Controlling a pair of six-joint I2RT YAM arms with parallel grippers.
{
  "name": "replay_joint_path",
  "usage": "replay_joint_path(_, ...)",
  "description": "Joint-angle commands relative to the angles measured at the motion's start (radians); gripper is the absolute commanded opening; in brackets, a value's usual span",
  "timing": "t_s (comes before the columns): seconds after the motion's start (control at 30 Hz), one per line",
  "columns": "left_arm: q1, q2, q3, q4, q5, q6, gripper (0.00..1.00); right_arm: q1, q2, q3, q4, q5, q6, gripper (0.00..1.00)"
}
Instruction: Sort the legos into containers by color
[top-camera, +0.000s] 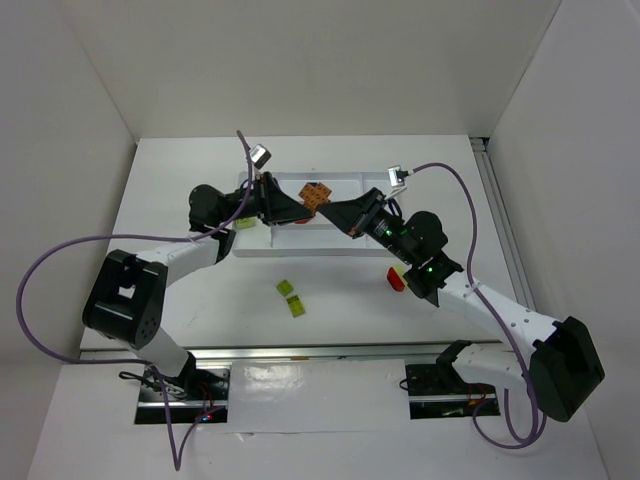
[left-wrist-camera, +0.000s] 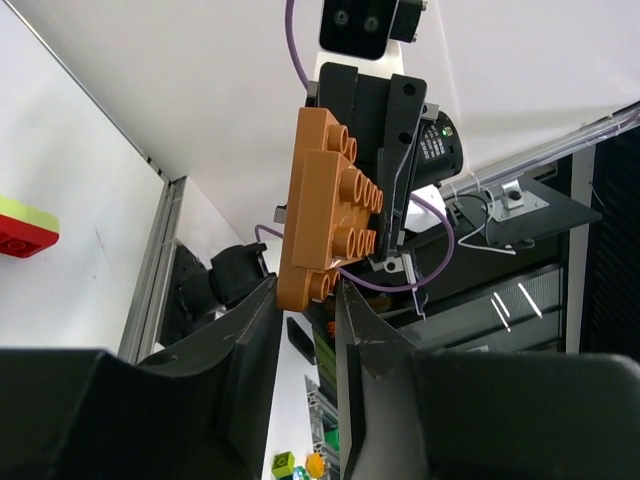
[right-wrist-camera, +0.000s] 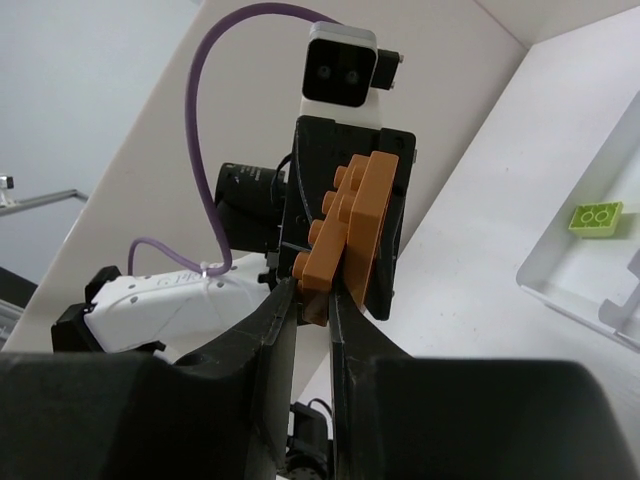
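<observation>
Two joined orange legos (top-camera: 317, 195) hang above the white tray (top-camera: 300, 250), held by my right gripper. My left gripper (top-camera: 302, 206) is closing on one end; in the left wrist view the orange legos (left-wrist-camera: 330, 205) stick up from between my fingers (left-wrist-camera: 305, 295). My right gripper (top-camera: 338, 212) is shut on the other end; in the right wrist view the orange legos (right-wrist-camera: 352, 230) sit between its jaws (right-wrist-camera: 315, 300). A yellow-green lego (right-wrist-camera: 595, 217) lies inside the tray (right-wrist-camera: 560, 295).
Two yellow-green legos (top-camera: 287, 288) (top-camera: 297, 307) lie on the table in front of the tray. A red lego (top-camera: 397, 278) lies near the right arm; a red lego with a yellow-green piece on it shows in the left wrist view (left-wrist-camera: 22, 232). White walls enclose the table.
</observation>
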Motion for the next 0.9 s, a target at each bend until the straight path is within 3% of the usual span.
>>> replay_joint_path(0.0,0.004,0.012,0.043,0.562,-0.021,0.018,0.37,-0.007,0.008,-0.012,0.047,-0.016,0.002,0.12)
replay_joint_path(0.3,0.013,0.023,0.064,0.562,-0.03,0.008,0.37,-0.007,0.017,-0.021,0.056,-0.025,0.011,0.12)
replay_joint_path(0.47,0.013,0.023,0.073,0.562,-0.039,0.008,0.13,-0.007,0.017,-0.021,0.056,-0.025,0.011,0.12)
replay_joint_path(0.5,0.013,0.032,0.073,0.562,-0.039,0.008,0.02,-0.007,0.017,-0.021,0.056,-0.025,0.011,0.12)
replay_joint_path(0.53,0.013,0.032,0.073,0.562,-0.039,-0.001,0.0,-0.007,0.017,-0.021,0.056,-0.025,0.011,0.12)
replay_joint_path(0.87,0.043,0.032,0.026,0.562,-0.019,0.01,0.0,-0.007,-0.04,0.037,0.008,0.004,-0.041,0.12)
